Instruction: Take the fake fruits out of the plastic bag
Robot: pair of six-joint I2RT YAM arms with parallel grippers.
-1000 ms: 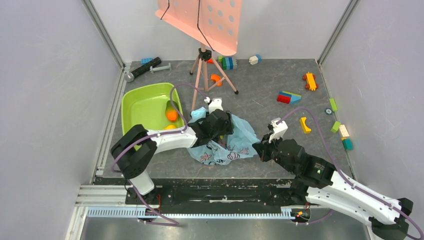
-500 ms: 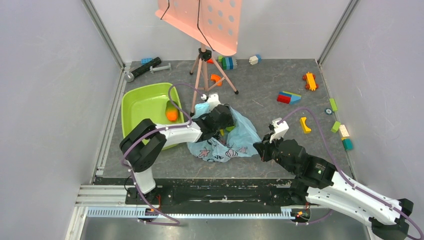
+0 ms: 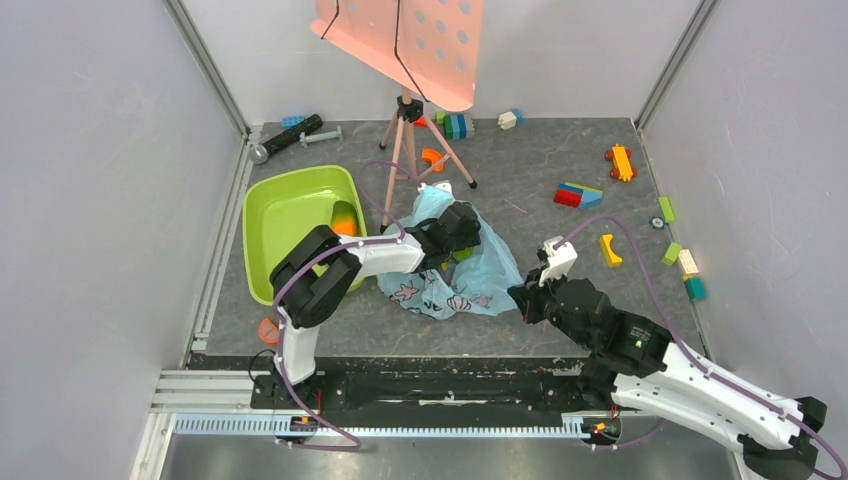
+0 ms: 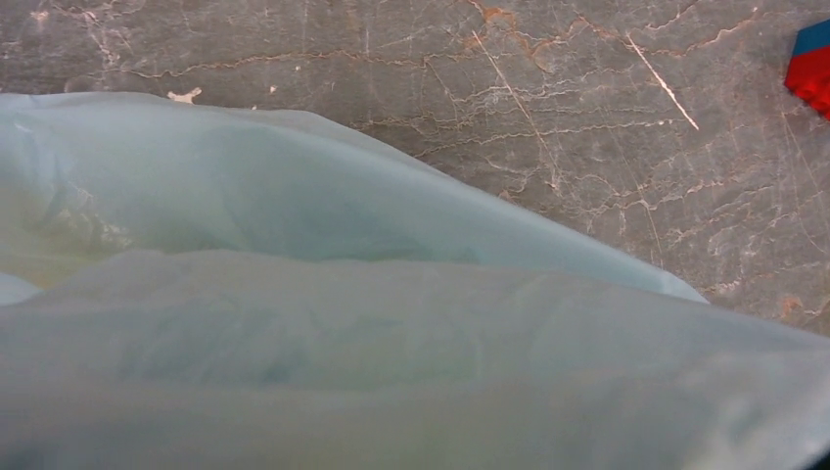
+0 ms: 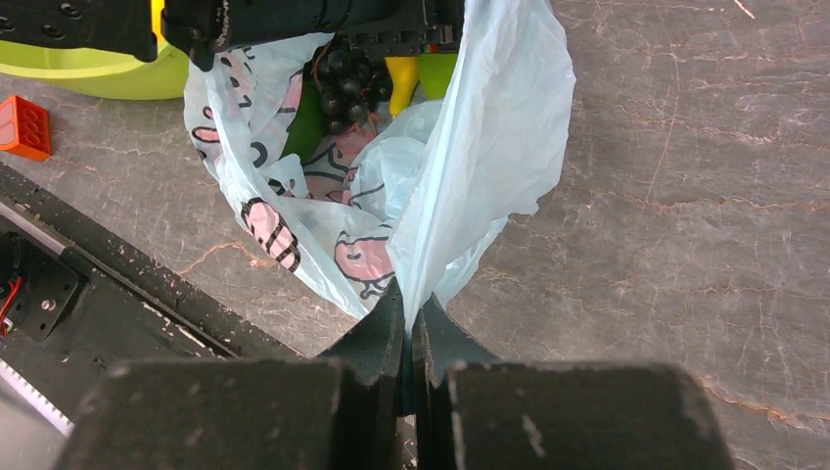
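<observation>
Top external view: pale grey walls (image 3: 90, 200) box in a dark, veined counter (image 3: 540, 160), with a slotted metal rail (image 3: 400, 425) along its near edge. The right arm (image 3: 700, 385) lies low and long from the near right corner, stretched leftward to the near-right edge of the bag. The left arm (image 3: 350, 262) rises from its base, folds at a raised elbow and sends its white forearm rightward into the bag's mouth. A pink perforated music stand (image 3: 410, 40) on a tripod stands at the back. A lime-green tub (image 3: 285, 215) sits on the left with one orange fruit (image 3: 345, 218) inside.

Just right of the tub, mid-counter, lies the plastic bag (image 3: 470, 285), crumpled, with its pink prints facing the near edge. The left end effector (image 3: 458, 228) is sunk in the bag. Plastic hides its fingers, and the left wrist view shows only pale folds and bare counter, so I cannot tell how wide it stands. The right end effector (image 5: 409, 323) has its fingers pressed together, pinching a thin edge of the bag and pulling it taut.

Right wrist view: the fake fruits (image 5: 391, 78) sit inside the bag just under the left end effector. They include a dark grape bunch (image 5: 343, 78), a yellow fruit (image 5: 401, 73) and a green fruit (image 5: 308, 122). An orange brick (image 5: 22, 125) lies near the tub, and loose toy bricks (image 3: 680, 262) dot the right side.
</observation>
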